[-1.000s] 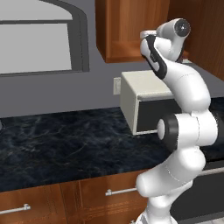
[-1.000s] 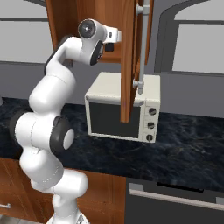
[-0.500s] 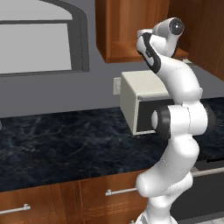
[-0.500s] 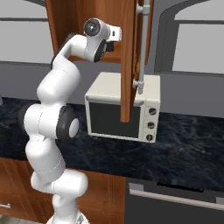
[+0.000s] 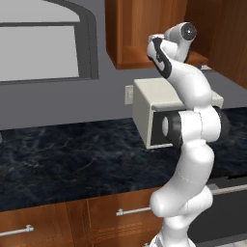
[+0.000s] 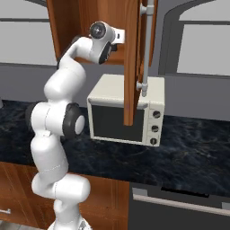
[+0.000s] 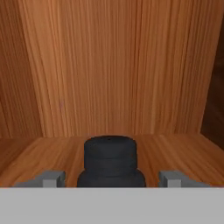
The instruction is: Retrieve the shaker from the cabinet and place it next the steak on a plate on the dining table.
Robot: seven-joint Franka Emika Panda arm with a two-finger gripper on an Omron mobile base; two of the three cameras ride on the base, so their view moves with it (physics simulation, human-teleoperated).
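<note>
The shaker (image 7: 110,161) stands upright on the wooden shelf (image 7: 39,157) inside the cabinet (image 6: 83,22), close in front of the hand camera. It is black and matte, built of stacked rounded bands: a broader band at the base and a narrower, flat-topped cap above, with a few faint dots on the top face. Its lower part is cut off by the bottom of the hand view. Behind it rises the cabinet's reddish-brown back wall with vertical grain.

The gripper (image 7: 110,178) sits level with the shaker, its 2 grey fingertips (image 7: 51,178) spread to either side of the base. A clear strip of shelf shows between each tip and the black body, so the jaws are apart and nothing is pinched.

In the right base view the arm reaches up from the lower left, its hand inside the open cabinet, whose door (image 6: 134,58) hangs edge-on toward the camera with a silver bar handle. Below the cabinet a cream microwave (image 6: 123,114) rests on the black veined worktop (image 6: 188,152).
</note>
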